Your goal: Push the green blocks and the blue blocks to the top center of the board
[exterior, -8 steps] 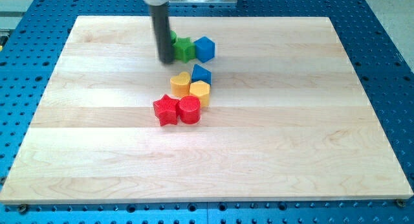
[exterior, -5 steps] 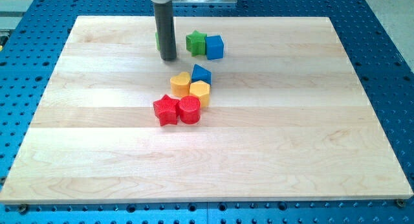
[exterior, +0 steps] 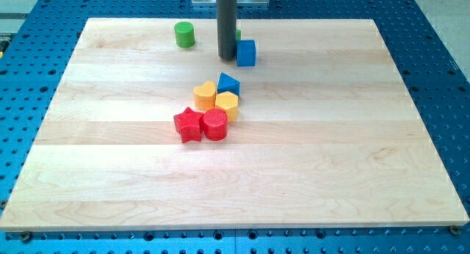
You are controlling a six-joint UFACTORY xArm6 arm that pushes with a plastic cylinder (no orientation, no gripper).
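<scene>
Pale wooden board (exterior: 308,173) on a blue perforated table (exterior: 440,63), seen from the near side and slightly above. Dark rod coming straight down near the far edge, just left of centre, with my tip (exterior: 227,58) planted on the wood; plain rod end, no jaws to open or shut. Immediately right of my tip, touching or all but touching it, a blue cube (exterior: 246,53). Behind the rod, a sliver of a green block (exterior: 238,35), mostly hidden, shape impossible to make out. Well to the left along the far edge, apart from everything else, a green cylinder (exterior: 184,34) standing upright. Nearer, close to the board's middle, a tight cluster: a blue wedge-like block (exterior: 228,84) at its far right, a yellow heart-shaped block (exterior: 205,94) just left of that, a yellow hexagonal block (exterior: 227,104) just beneath the blue one, then a red star (exterior: 188,125) and a red cylinder (exterior: 214,125) side by side, touching, at the near end. Clear gap of bare wood between my tip and this cluster.
</scene>
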